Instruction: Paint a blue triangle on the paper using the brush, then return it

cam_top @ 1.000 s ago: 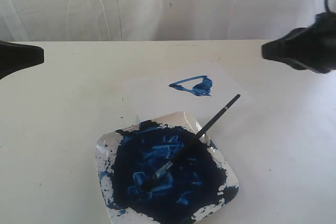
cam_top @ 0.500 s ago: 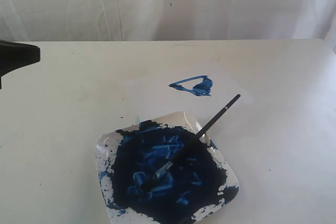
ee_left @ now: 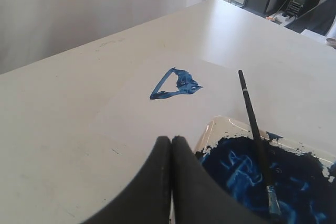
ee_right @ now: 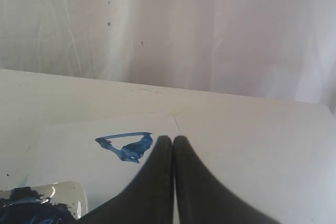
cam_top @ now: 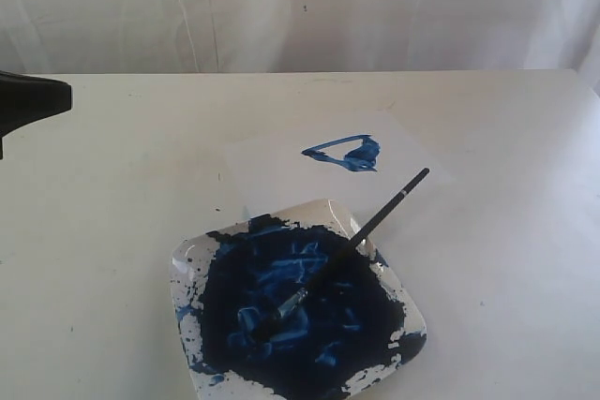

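Square paint plate (cam_top: 180,269) with the brush (cam_top: 343,250) laid across it: bristles in the dark blue paint, handle projecting past the plate's rim. The blue triangle (cam_top: 345,152) sits on the paper (cam_top: 272,170) just beyond the plate. Left gripper (ee_left: 171,140) and right gripper (ee_right: 168,139) (both clear of the brush): jaws pressed together, empty.

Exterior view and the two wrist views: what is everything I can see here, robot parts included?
paper: one, white, flat on the table
blue triangle: one, bright blue, painted on the paper
plate: one, white, beside the paper
paint: one mass, dark blue, in the plate
brush: one, black handle, bristles in the paint, handle over the plate's rim
table: one, white
curtain: one, white, behind the table
left pincer: one, black, shut, empty
right pincer: one, black, shut, empty
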`<state>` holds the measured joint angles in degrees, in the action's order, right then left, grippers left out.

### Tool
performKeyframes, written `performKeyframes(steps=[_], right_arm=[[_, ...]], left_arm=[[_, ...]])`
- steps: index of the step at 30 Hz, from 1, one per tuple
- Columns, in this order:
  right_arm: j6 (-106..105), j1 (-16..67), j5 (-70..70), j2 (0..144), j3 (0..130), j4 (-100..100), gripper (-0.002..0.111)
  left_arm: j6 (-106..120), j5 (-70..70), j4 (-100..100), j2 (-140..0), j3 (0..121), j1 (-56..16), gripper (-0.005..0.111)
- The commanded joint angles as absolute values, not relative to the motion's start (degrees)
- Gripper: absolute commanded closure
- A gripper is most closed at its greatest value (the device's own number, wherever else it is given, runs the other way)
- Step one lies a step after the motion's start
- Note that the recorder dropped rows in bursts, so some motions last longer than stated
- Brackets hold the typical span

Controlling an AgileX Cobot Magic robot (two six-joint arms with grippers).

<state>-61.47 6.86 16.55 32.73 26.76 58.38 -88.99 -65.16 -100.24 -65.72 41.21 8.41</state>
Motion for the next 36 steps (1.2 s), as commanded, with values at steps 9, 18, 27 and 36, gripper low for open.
performKeyframes(steps=[9, 18, 27, 36], right_arm=[[-53.50, 6.88, 16.85, 32.51, 26.52, 71.43, 0.108], [-12.79, 6.78, 19.22, 24.42, 23.74, 27.04, 0.108], [-7.11, 6.78, 13.43, 14.71, 10.15, 10.42, 0.108], [0.00, 6.78, 16.30, 5.55, 0.00, 1.88, 0.108]], left_arm=[[-88.71, -64.87, -99.95, -65.07, 41.11, 8.19, 0.107], [-88.53, -64.87, -99.95, -65.07, 41.11, 8.19, 0.107], [-88.53, -64.87, -99.95, -65.07, 41.11, 8.19, 0.107], [-88.43, -64.87, -99.95, -65.07, 41.11, 8.19, 0.107]])
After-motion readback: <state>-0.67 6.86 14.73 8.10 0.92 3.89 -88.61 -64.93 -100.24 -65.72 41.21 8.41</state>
